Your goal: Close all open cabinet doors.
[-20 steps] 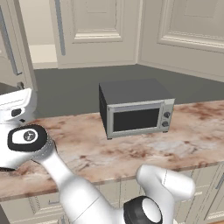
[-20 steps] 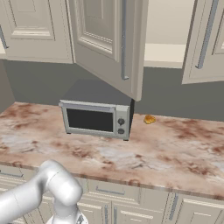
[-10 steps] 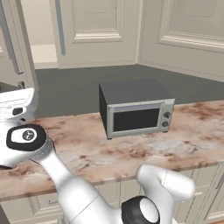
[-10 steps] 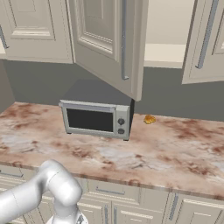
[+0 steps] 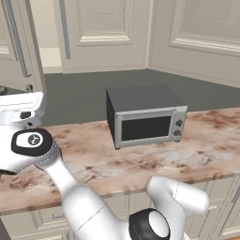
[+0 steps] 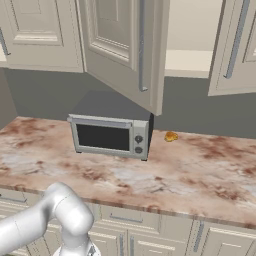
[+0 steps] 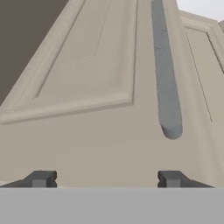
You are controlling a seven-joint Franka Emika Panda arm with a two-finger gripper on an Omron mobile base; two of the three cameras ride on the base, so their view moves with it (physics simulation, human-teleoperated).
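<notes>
Open cabinet door (image 6: 125, 50), rigid hinged panel, light-swinging: push flat face beside bar handle (image 7: 166, 74); gripper (image 7: 106, 179) jaws apart, holding nothing.

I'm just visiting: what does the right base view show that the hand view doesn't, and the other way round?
The right base view alone takes in the microwave on the marbled counter, a small orange thing to the right of it, and a second open cabinet door at the far right. The hand view alone gives the end effector, its two dark fingertips apart with nothing between them, close to a door's front. Both show a cream panelled cabinet door with a long grey bar handle; whether it is the same door, I cannot tell.
</notes>
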